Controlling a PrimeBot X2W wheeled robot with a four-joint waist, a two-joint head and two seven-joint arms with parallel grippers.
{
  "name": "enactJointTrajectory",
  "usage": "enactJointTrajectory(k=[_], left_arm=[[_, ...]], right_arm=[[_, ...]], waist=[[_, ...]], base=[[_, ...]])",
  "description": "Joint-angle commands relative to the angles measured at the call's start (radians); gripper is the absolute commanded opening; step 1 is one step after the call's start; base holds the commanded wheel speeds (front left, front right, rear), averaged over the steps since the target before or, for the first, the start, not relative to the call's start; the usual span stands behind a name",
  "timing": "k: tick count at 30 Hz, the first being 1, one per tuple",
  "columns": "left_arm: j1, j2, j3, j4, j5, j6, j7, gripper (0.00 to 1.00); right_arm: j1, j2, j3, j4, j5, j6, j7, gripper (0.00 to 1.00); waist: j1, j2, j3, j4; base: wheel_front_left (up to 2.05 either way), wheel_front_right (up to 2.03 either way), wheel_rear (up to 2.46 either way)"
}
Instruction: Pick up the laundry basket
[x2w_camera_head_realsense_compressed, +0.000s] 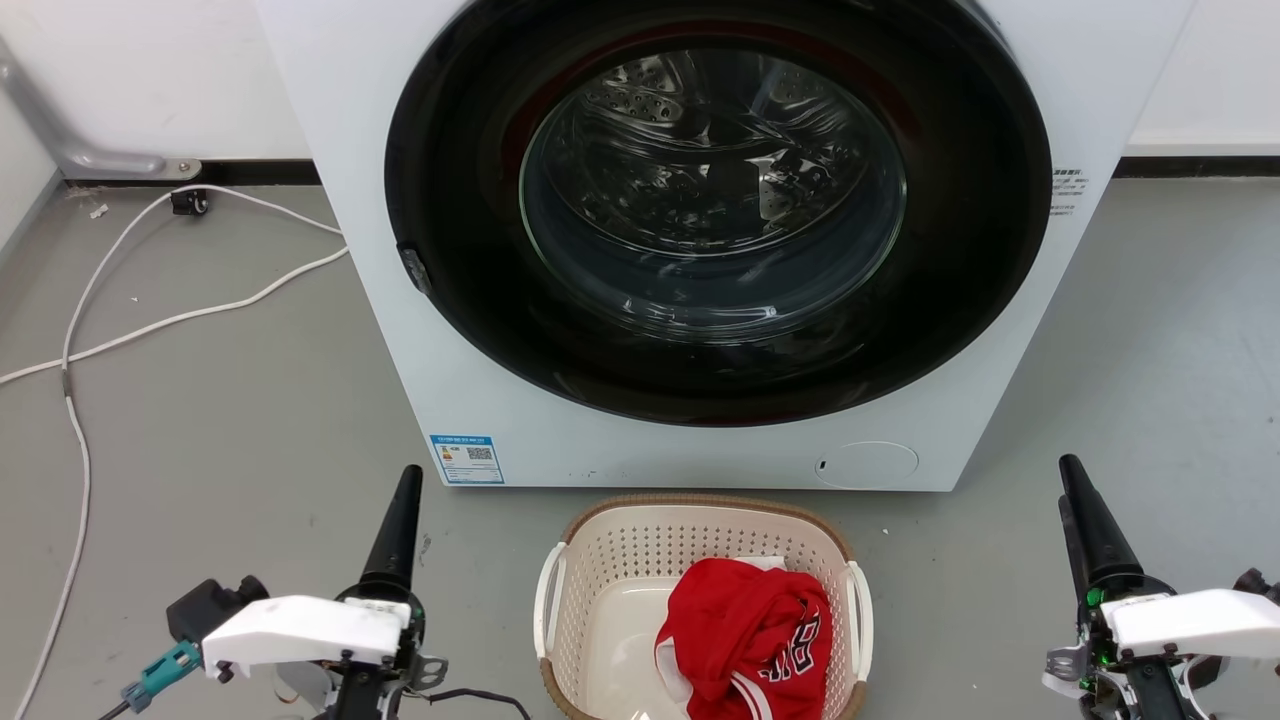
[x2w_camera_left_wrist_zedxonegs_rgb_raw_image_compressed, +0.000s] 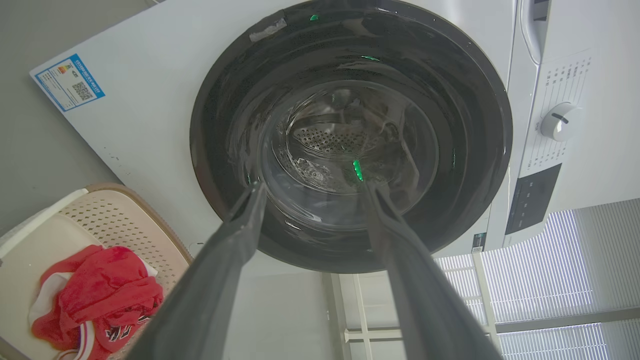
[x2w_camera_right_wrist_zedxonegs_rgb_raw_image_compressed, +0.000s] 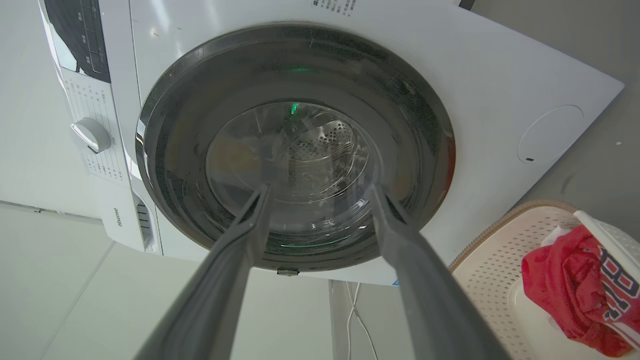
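- Two grippers, both spread and empty: left gripper (x2w_camera_left_wrist_zedxonegs_rgb_raw_image_compressed: 312, 187) low left in the head view, right gripper (x2w_camera_right_wrist_zedxonegs_rgb_raw_image_compressed: 317, 189) low right.
- Between them, bottom centre, the laundry basket (x2w_camera_head_realsense_compressed: 640, 545) stands on the floor (x2w_camera_head_realsense_compressed: 250, 420) before the washing machine (x2w_camera_head_realsense_compressed: 700, 455).
- Risk, I think: lifting by one handle (x2w_camera_head_realsense_compressed: 545, 600) tilts it, and the red shirt (x2w_camera_head_realsense_compressed: 745, 625) falls out.

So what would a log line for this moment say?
laundry basket: on floor, red garment inside; left gripper: open, not touching; right gripper: open, not touching; stage: pre-grasp
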Motion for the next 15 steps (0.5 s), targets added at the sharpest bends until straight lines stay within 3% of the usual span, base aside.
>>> enactJointTrajectory(k=[1,15], left_arm=[[-0.030,0.004,-0.014,-0.022,0.066,-0.001,-0.013,1.00],[-0.038,0.004,-0.086,-0.037,0.394,0.028,-0.066,1.00]], right_arm=[[-0.010,-0.009,0.003,-0.028,-0.070,0.001,-0.007,1.00],[0.005,-0.024,0.029,-0.089,-0.414,0.001,-0.018,1.00]], waist=[[0.0000,-0.0001,0.000,0.001],[0.0000,-0.0001,-0.004,0.005]], base=[[0.00,0.00,0.00],[0.00,0.00,0.00]])
